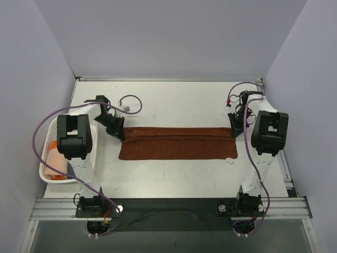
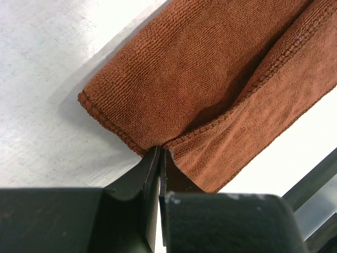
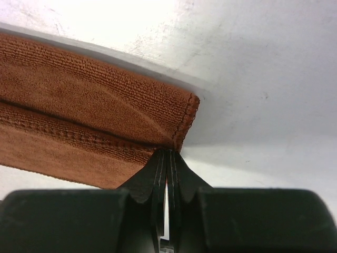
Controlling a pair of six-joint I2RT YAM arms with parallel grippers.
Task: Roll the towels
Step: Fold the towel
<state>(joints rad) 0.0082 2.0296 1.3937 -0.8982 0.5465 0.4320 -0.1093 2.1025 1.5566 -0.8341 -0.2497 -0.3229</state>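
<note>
A rust-brown towel [image 1: 178, 143] lies stretched left to right across the middle of the table, folded lengthwise, with a small white tag [image 1: 230, 159] at its near right corner. My left gripper [image 1: 119, 134] is shut on the towel's left end; in the left wrist view the jaws pinch the towel [image 2: 210, 84] at its hemmed edge. My right gripper [image 1: 235, 132] is shut on the right end, where the towel [image 3: 79, 116] meets the closed fingertips at its corner. A peach-orange towel [image 1: 57, 163] lies in the basket.
A white lattice basket [image 1: 48, 138] stands at the table's left edge under the left arm. Purple cables loop off both arms. A small white connector [image 1: 124, 108] lies behind the left gripper. Grey walls close in on three sides.
</note>
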